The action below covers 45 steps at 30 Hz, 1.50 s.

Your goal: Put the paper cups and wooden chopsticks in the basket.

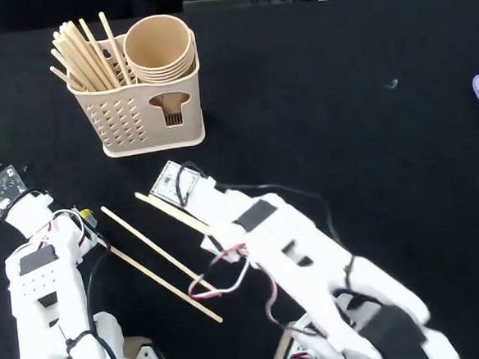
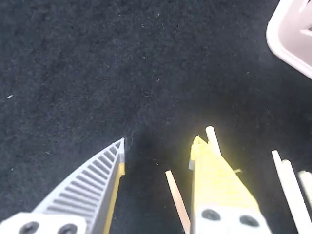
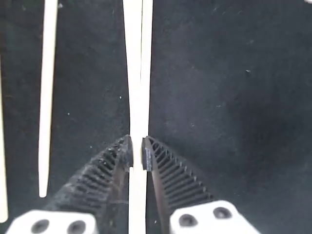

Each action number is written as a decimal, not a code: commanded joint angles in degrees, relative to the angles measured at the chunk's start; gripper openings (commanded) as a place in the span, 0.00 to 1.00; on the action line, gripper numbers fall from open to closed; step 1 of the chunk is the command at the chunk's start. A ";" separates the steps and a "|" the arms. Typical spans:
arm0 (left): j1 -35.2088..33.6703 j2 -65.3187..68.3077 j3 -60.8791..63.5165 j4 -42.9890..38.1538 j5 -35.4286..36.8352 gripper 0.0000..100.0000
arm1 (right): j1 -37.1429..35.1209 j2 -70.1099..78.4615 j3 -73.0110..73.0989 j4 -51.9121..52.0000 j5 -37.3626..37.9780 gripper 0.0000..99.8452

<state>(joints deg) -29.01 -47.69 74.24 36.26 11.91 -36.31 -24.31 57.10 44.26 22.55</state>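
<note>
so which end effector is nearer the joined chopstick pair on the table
Right. The right end effector is closed on the joined chopstick pair; the left end effector sits open off to the side, straddling a single chopstick.

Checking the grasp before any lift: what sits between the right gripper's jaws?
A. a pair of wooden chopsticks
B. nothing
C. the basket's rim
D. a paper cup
A: in the right wrist view the right gripper is closed on the pair of wooden chopsticks.
</note>
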 commanded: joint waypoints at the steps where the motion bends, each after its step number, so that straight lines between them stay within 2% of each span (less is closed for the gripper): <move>1: 0.92 -1.23 -0.40 -1.14 0.26 0.21 | 0.70 -6.99 1.36 -1.23 -0.53 0.01; 7: 0.92 -1.23 -0.31 -1.14 0.26 0.21 | 0.53 -3.12 1.36 -4.31 -0.62 0.02; 14: 0.92 -1.23 -0.31 -1.14 0.26 0.21 | 0.09 11.56 -8.13 -2.90 -0.53 0.17; 27: 0.92 -1.23 -0.40 -1.14 0.18 0.21 | -0.09 24.31 -17.01 -2.81 -0.18 0.17; 29: 0.84 -1.23 -0.40 -1.14 0.18 0.21 | -0.26 24.92 -16.92 -2.73 0.00 0.13; 32: 0.84 -1.23 -0.40 -1.14 0.18 0.21 | -0.79 24.57 -16.84 -2.64 -0.09 0.00; 37: 0.84 -1.23 -0.40 -1.14 0.18 0.21 | 0.18 20.09 -15.25 -2.20 -0.26 0.01; 45: 0.84 -1.23 -0.40 -1.14 0.18 0.21 | 0.53 0.13 -4.18 -2.29 -0.53 0.01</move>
<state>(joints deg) -28.57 -47.69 74.24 36.26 11.91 -36.13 -15.69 51.03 41.63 22.46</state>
